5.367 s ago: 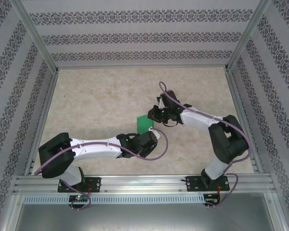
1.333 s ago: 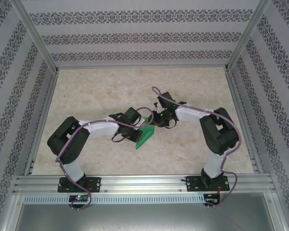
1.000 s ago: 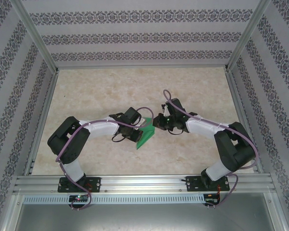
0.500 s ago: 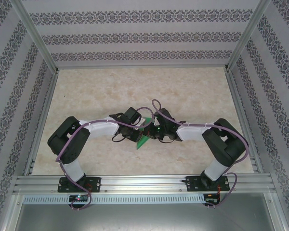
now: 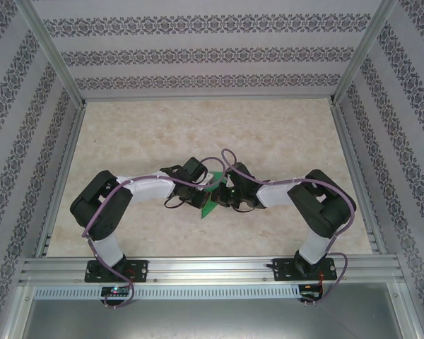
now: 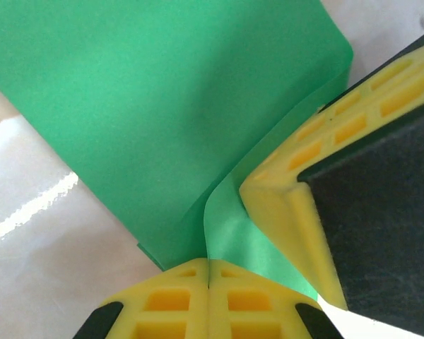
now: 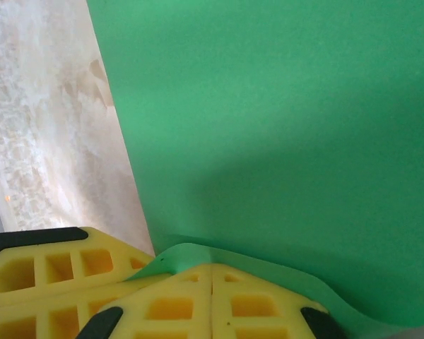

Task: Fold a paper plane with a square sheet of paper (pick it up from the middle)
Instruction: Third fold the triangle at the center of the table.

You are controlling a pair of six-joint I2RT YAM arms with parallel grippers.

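The green square sheet of paper (image 5: 208,205), folded into a pointed wedge, hangs low over the table's middle. My left gripper (image 5: 204,192) is shut on it; in the left wrist view a fold of the sheet (image 6: 162,106) runs straight into the seam of the left gripper (image 6: 209,272). My right gripper (image 5: 220,195) meets it from the right, jaws shut. Its yellow fingers (image 6: 290,205) press on the paper's right flap. In the right wrist view the sheet (image 7: 283,113) fills the background and its edge curls over the tips of the right gripper (image 7: 212,274).
The beige marble-pattern table (image 5: 148,134) is walled by aluminium rails and patterned panels (image 5: 212,56). A left finger (image 7: 42,272) lies close beside my right fingertips. Both arms' purple cables loop above the wrists.
The right arm swung in from the right and down onto the paper next to the left gripper. The left arm and the sheet have held still over the last second.
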